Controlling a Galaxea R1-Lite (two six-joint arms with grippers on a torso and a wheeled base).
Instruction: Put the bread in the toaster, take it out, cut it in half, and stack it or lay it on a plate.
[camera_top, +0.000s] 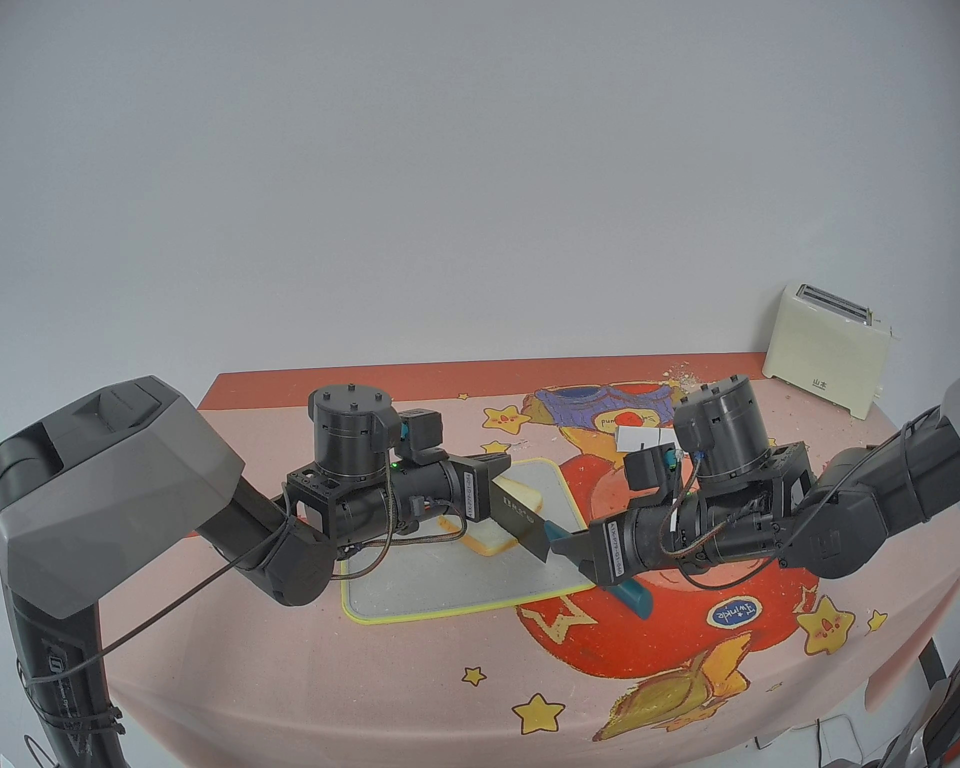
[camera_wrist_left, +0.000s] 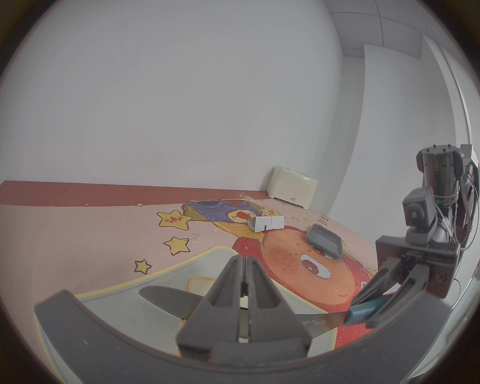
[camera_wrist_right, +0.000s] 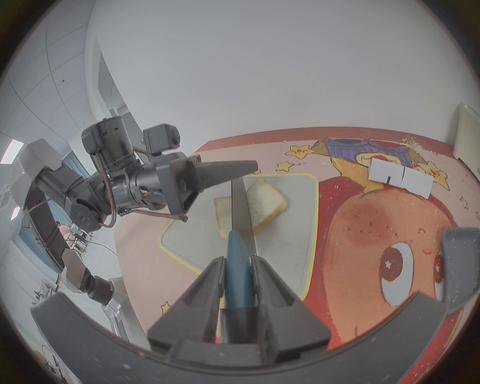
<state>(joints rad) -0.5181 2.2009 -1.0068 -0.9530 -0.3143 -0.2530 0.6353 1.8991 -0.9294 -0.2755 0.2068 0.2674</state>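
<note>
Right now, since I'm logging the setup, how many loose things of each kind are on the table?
bread slice: 1
knife, held in the right end effector: 1
cutting board: 1
toaster: 1
white box: 1
grey tray: 1
Total: 6

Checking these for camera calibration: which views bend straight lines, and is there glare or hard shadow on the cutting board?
Both wrist views are strong fisheyes with dark rounded corners; in the right wrist view the far edge of the table arches. The head view bends lines only mildly; there the cutting board shows no glare and no hard-edged shadow.
</note>
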